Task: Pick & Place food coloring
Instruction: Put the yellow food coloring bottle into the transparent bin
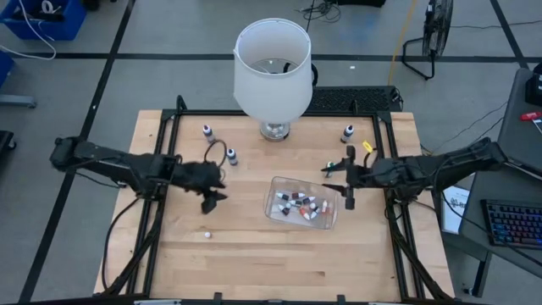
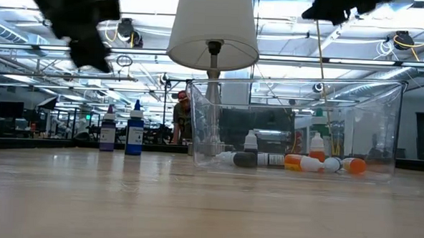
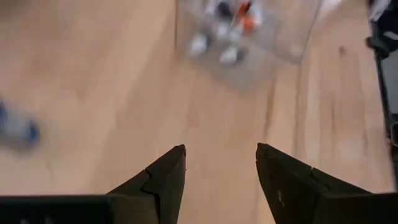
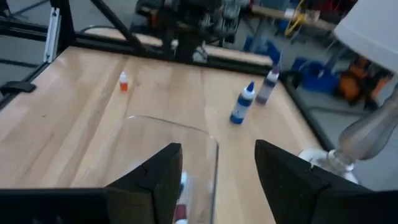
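While most food coloring bottles (image 1: 302, 204) already lie in the clear plastic tub (image 1: 275, 188) at table centre, you've still got loose ones outside: a blue-bodied bottle (image 1: 231, 157) and a purple one (image 1: 207, 131) at roughly 10 o'clock from the tub, a dark-capped bottle (image 1: 347, 133) at 1 o'clock, and a small orange one (image 1: 207, 234) at 8 o'clock, near the front edge.

Your left gripper (image 1: 212, 196) hovers at 9 o'clock from the tub, jaws apart and empty in the left wrist view. The blue bottle sits near it at about 1 o'clock, upright, long axis vertical; the orange one lies at 6 o'clock. Left arm is nearer both, so I'd judge it the arm for either pick.

Your right gripper (image 1: 349, 196) hangs just beside the tub's 3 o'clock edge, fingers spread, nothing between them.

Tub contents: approx a dozen bottles, mostly lying on their sides, white caps, orange & dark bodies mixed; two stand upright in the low view.
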